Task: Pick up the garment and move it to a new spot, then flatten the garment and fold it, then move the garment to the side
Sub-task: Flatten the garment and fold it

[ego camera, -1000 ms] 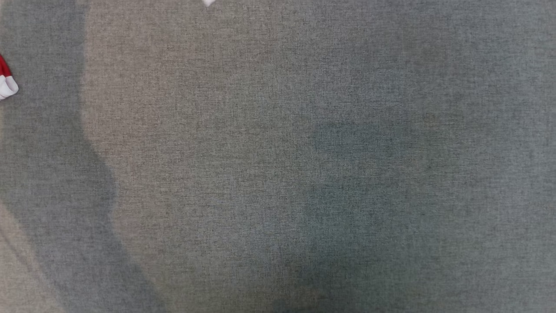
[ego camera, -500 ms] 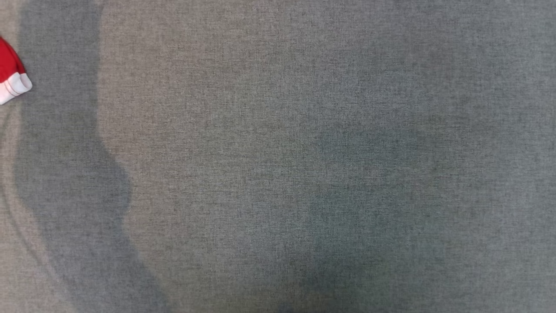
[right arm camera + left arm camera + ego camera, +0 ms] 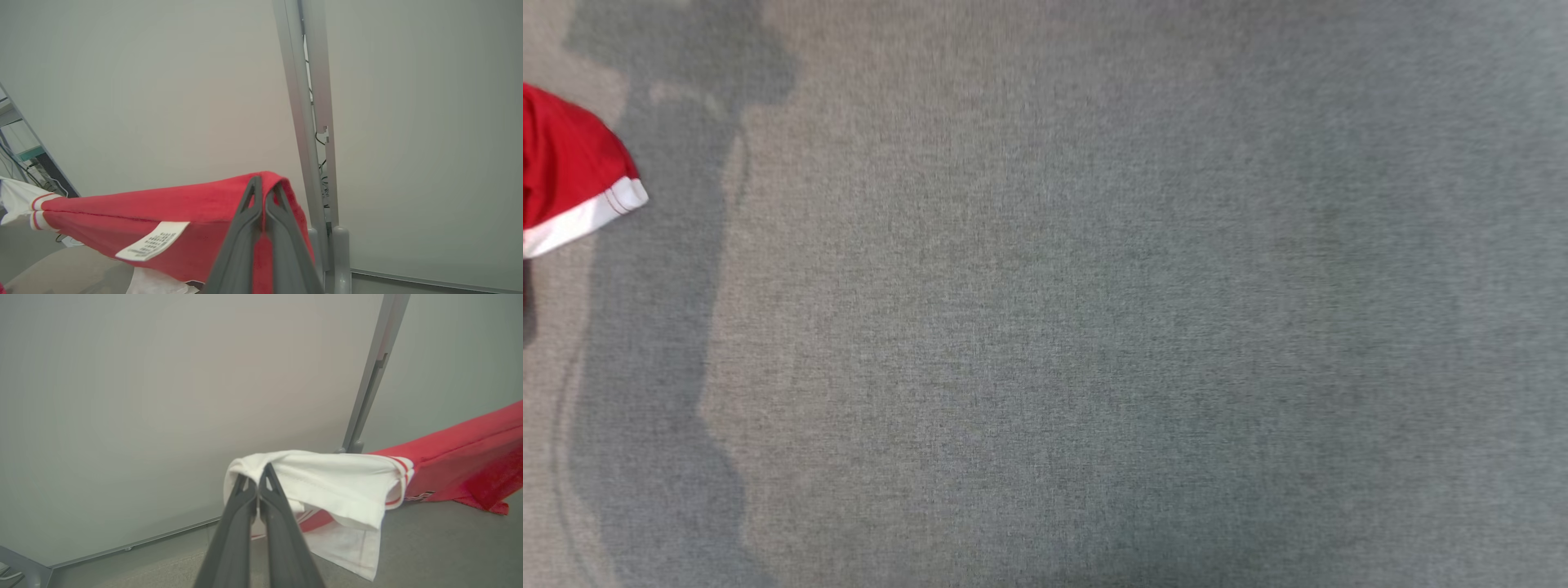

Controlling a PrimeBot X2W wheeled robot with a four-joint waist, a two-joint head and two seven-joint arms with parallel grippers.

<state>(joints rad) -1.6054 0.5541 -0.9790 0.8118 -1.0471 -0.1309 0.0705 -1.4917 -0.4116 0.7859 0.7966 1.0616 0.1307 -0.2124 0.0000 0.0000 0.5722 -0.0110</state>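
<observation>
The garment (image 3: 568,167) is red with white striped trim; one sleeve of it juts in at the left edge of the head view, over the grey cloth surface (image 3: 1094,327). In the left wrist view my left gripper (image 3: 256,479) is shut on the white trimmed end of the garment (image 3: 327,477), which drapes down to the right. In the right wrist view my right gripper (image 3: 264,188) is shut on a red edge of the garment (image 3: 171,212), held taut above the surface, with a white care label (image 3: 153,241) hanging from it.
Pale wall panels (image 3: 163,396) joined by a grey upright post (image 3: 369,384) stand behind the surface. A post (image 3: 312,122) with cables and some shelving (image 3: 24,163) stand at the back in the right wrist view. Shadows (image 3: 654,367) cross the left of the surface.
The head view has shifted, so more of the red sleeve shows at the left edge and sits a little lower. The shadows on the left have changed shape.
</observation>
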